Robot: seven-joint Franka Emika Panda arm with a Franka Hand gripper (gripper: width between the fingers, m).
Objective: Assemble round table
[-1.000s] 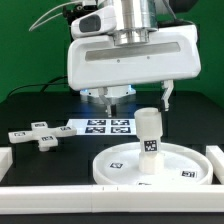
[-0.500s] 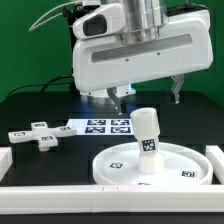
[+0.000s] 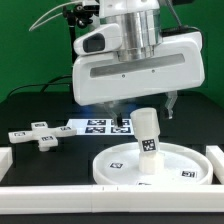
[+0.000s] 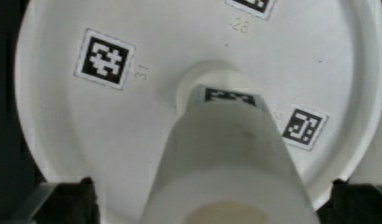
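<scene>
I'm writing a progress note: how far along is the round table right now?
Done: the leg stands tilted at the centre of the round disc; how firmly it is seated cannot be told. In hand: nothing; the tool hangs open above the leg. Left: the cross-shaped base lies by itself at the exterior view's left, not yet on the leg.

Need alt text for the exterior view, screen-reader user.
A white robot gripper, jaws open, hangs above a short cylinder leg that leans to the left at the centre of a round disc on a black table. A cross-shaped base lies apart at the exterior view's left; the marker board lies behind the disc.
</scene>
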